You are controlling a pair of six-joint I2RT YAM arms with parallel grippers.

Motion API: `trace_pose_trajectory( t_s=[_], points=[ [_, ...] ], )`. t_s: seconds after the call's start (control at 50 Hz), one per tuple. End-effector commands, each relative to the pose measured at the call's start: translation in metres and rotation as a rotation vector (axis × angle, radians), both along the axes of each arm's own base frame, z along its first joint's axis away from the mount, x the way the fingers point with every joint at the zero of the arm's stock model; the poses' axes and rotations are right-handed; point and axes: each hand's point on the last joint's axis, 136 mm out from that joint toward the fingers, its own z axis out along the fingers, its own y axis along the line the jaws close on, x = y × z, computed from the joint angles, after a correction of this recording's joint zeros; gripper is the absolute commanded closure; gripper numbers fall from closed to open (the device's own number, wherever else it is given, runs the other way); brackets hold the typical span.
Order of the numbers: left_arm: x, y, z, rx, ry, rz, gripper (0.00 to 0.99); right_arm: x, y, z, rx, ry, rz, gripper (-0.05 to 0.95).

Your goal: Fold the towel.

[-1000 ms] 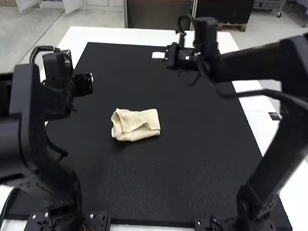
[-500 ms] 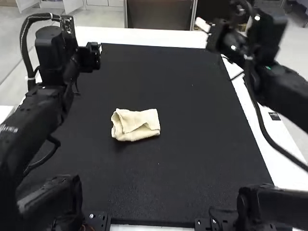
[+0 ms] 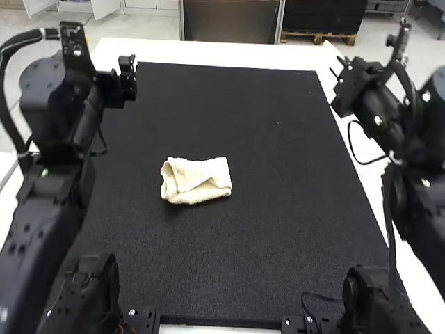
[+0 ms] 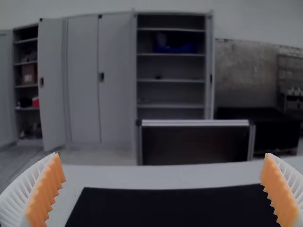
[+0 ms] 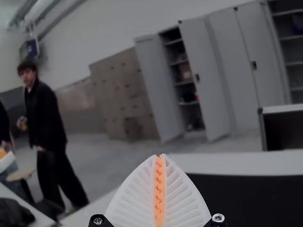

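One cream cloth towel (image 3: 197,182), loosely folded, left of centre on a black rectangular mat (image 3: 278,216) atop a white bench (image 3: 188,51); left gripper (image 3: 126,75), jaws wide apart, empty; right gripper (image 3: 345,85), jaws closed together, empty.

L gripper (image 3: 125,83) w/ orange pads (image 4: 53,187) well apart; blk mat (image 4: 175,208) on wht tbl (image 4: 165,176) beyond

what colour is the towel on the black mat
Cream, a pale yellowish white; the towel shows best in the high view.
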Motion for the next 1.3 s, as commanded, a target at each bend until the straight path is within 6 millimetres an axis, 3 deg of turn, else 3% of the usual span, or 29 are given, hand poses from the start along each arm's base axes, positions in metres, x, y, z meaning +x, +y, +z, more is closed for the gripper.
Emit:
trace_pose_trajectory(
  t_s=[0.0,0.46,0.68,0.72,0.78,0.82,0.86,0.88,1.0,1.12,1.28],
  points=[
    [-0.018,-0.002,0.008,0.01,-0.07,0.003,0.03,-0.018,-0.003,0.008,0.024,-0.04,0.012,0.92],
    [-0.081,-0.002,0.035,0.021,-0.295,0.038,0.03,-0.09,-0.017,0.028,0.07,-0.23,-0.043,0.92],
    [-0.089,0.002,0.041,0.012,-0.333,0.063,0.03,-0.087,-0.021,0.024,0.073,-0.21,-0.077,0.91],
    [-0.09,0.002,0.042,0.014,-0.344,0.06,0.03,-0.085,-0.025,0.025,0.079,-0.219,-0.103,0.81],
    [-0.094,-0.001,0.048,0.054,-0.383,0.067,0.03,-0.084,-0.032,0.029,0.077,-0.247,-0.151,0.57],
    [-0.095,-0.005,0.049,0.091,-0.402,0.056,0.03,-0.082,-0.036,0.03,0.063,-0.27,-0.192,0.35],
    [-0.095,-0.01,0.048,0.129,-0.412,0.044,0.03,-0.079,-0.042,0.031,0.054,-0.29,-0.239,0.03],
    [-0.095,-0.012,0.048,0.152,-0.42,0.046,0.03,-0.078,-0.045,0.031,0.033,-0.313,-0.27,-0.04],
    [-0.092,-0.013,0.039,0.272,-0.446,0.106,0.03,-0.072,-0.08,0.038,0.002,-0.442,-0.54,-0.02],
    [-0.093,-0.013,0.03,0.288,-0.493,0.119,0.03,-0.056,-0.097,0.017,0.03,-0.398,-0.629,-0.02],
    [-0.088,-0.023,0.001,0.37,-0.536,0.098,0.033,-0.043,-0.084,-0.009,-0.117,-0.436,-0.616,-0.02]
  ],
)
